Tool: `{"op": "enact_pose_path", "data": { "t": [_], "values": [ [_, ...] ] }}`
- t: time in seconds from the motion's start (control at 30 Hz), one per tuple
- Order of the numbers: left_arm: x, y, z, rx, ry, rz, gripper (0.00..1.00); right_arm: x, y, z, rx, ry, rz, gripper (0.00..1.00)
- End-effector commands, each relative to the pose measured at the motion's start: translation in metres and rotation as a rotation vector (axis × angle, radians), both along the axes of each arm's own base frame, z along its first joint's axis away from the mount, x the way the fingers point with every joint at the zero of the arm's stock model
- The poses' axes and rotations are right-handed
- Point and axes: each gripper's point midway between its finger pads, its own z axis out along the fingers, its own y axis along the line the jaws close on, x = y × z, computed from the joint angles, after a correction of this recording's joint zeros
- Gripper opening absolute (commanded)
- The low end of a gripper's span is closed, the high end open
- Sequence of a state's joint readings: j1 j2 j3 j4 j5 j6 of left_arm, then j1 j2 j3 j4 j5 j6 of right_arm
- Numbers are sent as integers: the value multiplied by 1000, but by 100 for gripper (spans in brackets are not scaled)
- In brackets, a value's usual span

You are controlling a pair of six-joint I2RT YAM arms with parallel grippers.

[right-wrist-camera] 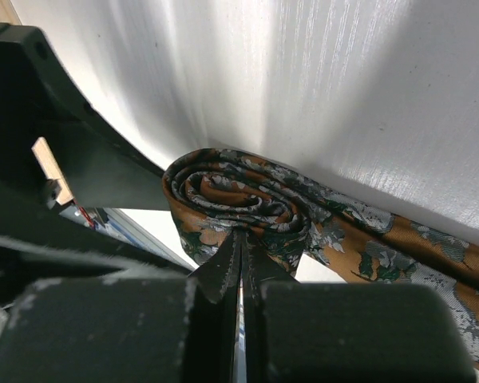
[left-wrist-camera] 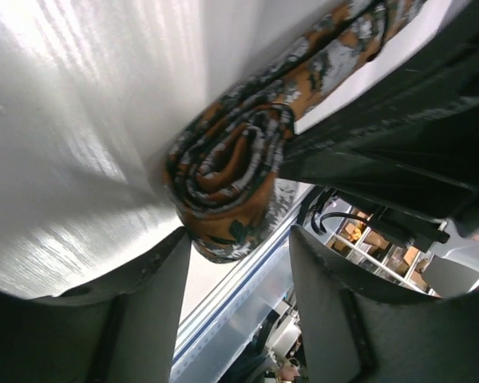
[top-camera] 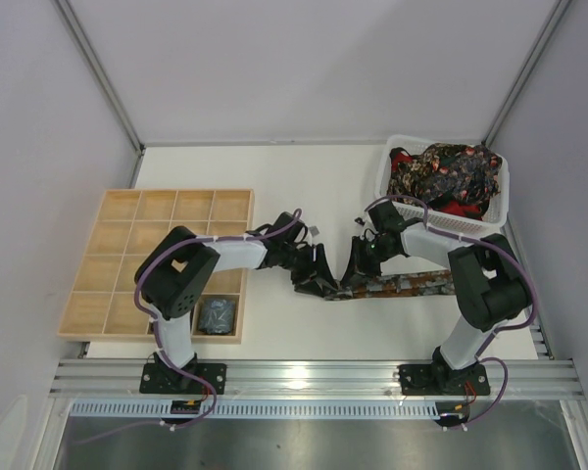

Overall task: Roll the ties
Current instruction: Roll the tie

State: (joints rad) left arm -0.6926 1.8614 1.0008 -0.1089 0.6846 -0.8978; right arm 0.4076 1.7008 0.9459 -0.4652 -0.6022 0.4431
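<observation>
The brown patterned tie (top-camera: 404,285) lay flat on the table (top-camera: 304,181) between the arms, its left end wound into a coil (left-wrist-camera: 231,179). The left gripper (left-wrist-camera: 238,243) stood spread either side of the coil; the right gripper (right-wrist-camera: 241,257) was pressed together, tips against the coil's edge. Rolling further probably called for a light squeeze and edges kept level, lest the layers telescope.

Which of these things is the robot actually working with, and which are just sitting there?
Part of the job:
half-rolled tie
pile of unrolled ties
finished coil

Just standing by:
white basket, holding the pile
wooden grid tray, holding the coil
</observation>
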Motion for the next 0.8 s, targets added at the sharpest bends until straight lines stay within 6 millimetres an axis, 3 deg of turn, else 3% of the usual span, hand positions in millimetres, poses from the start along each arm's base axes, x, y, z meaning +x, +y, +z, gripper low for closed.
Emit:
{"op": "enact_pose_path", "data": {
  "t": [0.0,0.37,0.6,0.77],
  "values": [
    [3,-9,0,2,1,-14,57,3,-1,7,8,-50,12,0],
    [14,-13,-11,36,-12,-2,39,-2,0,17,12,-54,14,0],
    [13,-11,-15,46,-3,1,37,-8,-8,26,-16,-78,23,0],
    [12,-12,-14,45,0,1,37,-12,-12,22,-28,-75,29,0]
  ]
}}
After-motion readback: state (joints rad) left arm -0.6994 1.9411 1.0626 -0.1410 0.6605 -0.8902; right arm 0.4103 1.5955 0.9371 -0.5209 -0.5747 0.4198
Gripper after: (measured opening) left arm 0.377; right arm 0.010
